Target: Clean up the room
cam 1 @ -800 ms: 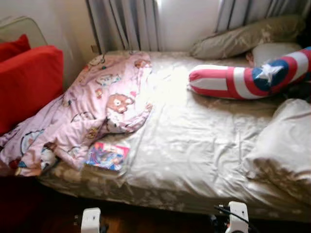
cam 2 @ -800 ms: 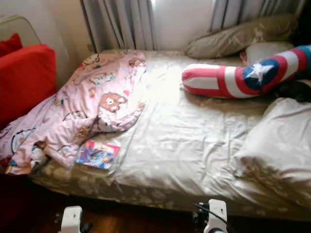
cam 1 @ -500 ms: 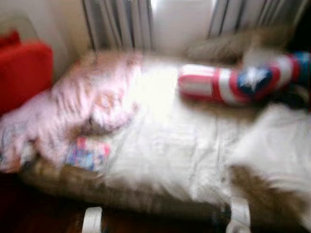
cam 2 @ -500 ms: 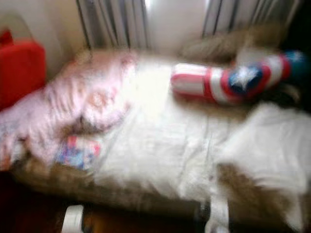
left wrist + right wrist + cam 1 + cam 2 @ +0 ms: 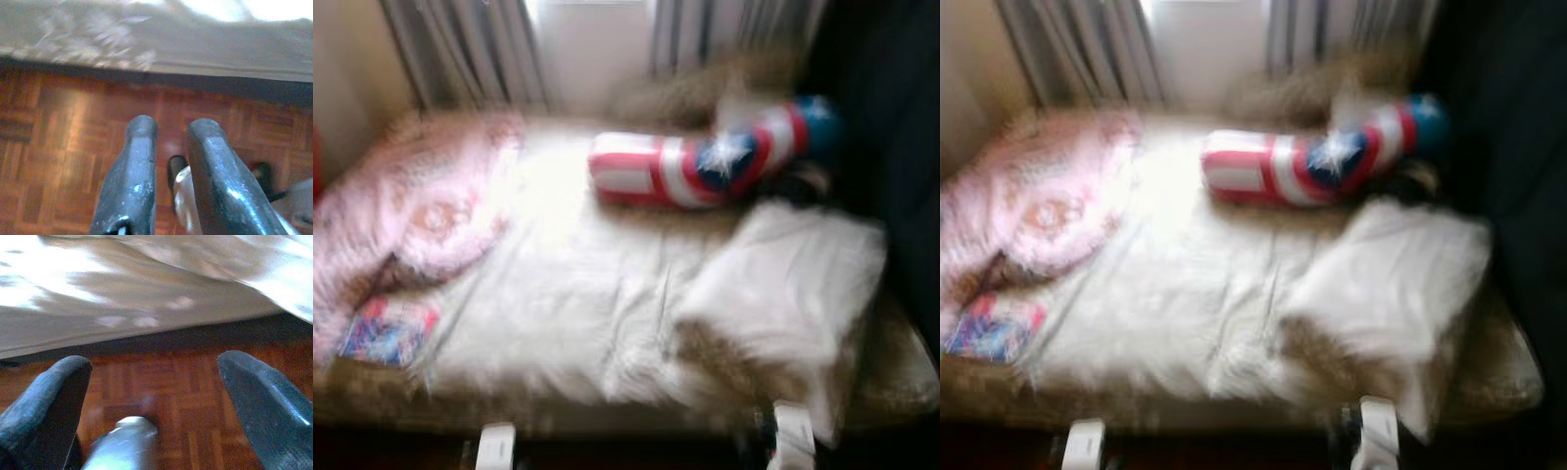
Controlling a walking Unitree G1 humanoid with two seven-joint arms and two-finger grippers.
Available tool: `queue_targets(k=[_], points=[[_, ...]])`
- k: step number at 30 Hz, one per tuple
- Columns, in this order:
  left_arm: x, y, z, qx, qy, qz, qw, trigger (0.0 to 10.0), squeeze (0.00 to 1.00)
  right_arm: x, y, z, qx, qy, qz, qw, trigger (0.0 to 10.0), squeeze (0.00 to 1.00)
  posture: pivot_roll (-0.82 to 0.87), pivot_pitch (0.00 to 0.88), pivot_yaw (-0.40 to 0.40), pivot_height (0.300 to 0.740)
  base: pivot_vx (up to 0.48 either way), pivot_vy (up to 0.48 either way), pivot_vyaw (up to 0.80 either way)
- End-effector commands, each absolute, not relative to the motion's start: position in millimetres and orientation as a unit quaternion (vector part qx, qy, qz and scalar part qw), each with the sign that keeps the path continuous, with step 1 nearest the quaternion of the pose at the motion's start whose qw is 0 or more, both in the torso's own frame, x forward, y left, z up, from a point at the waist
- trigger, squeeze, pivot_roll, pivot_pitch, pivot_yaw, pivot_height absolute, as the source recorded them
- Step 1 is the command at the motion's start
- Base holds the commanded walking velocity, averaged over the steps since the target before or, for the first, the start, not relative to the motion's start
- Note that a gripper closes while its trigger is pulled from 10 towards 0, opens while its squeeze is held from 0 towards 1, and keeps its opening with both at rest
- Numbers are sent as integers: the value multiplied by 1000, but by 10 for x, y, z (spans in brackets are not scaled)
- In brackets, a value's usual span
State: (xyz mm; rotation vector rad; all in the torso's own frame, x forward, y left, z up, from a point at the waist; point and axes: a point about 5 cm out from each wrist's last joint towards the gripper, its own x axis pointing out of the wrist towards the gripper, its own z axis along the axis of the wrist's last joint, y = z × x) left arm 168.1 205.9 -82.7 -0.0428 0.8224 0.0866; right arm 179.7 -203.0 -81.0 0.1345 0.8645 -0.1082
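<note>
A bed (image 5: pixel 607 294) with a pale satin sheet lies before me, blurred by motion. A pink cartoon-print blanket (image 5: pixel 421 206) is bunched on its left side. A colourful book (image 5: pixel 386 331) lies at the near left edge beside it. A red, white and blue star bolster (image 5: pixel 705 166) rests at the back, and a cream pillow (image 5: pixel 783 284) on the right. Both arms hang low by the bed's front edge. My left gripper (image 5: pixel 171 134) is shut and empty above the parquet floor. My right gripper (image 5: pixel 154 372) is open and empty.
Grey curtains (image 5: pixel 470 49) and a bright window stand behind the bed. A tan pillow (image 5: pixel 695 88) lies at the back. A dark mass (image 5: pixel 891 147) borders the bed on the right. Parquet floor (image 5: pixel 58 147) runs along the bed's front.
The whole view has swung to the right: the red cushions have left the picture and the dark mass has come in on the right. Nothing on the bed has moved.
</note>
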Motion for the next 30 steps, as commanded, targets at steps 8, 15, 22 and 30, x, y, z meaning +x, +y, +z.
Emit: queue_targets(k=[8, 15, 22, 30], points=[[1687, 2035, -835, -23, 406, 42, 913, 10000, 0, 1804, -2088, -795, 59, 415, -57, 906, 10000, 0, -34, 0, 53, 740, 0, 0, -266], [1680, 2028, -842, -27, 409, 45, 911, 10000, 0, 1813, -2087, -791, 62, 413, -59, 907, 10000, 0, -32, 0, 51, 740, 0, 0, 0], [1687, 2016, -841, -32, 408, 46, 911, 10000, 0, 1821, -2088, -787, 63, 412, -61, 907, 10000, 0, -28, 0, 50, 740, 81, 0, 0], [1721, 1974, -833, -34, 405, 46, 913, 10000, 0, 1822, -2090, -787, 63, 412, -62, 907, 10000, 0, -26, 0, 48, 740, 329, 0, 0]])
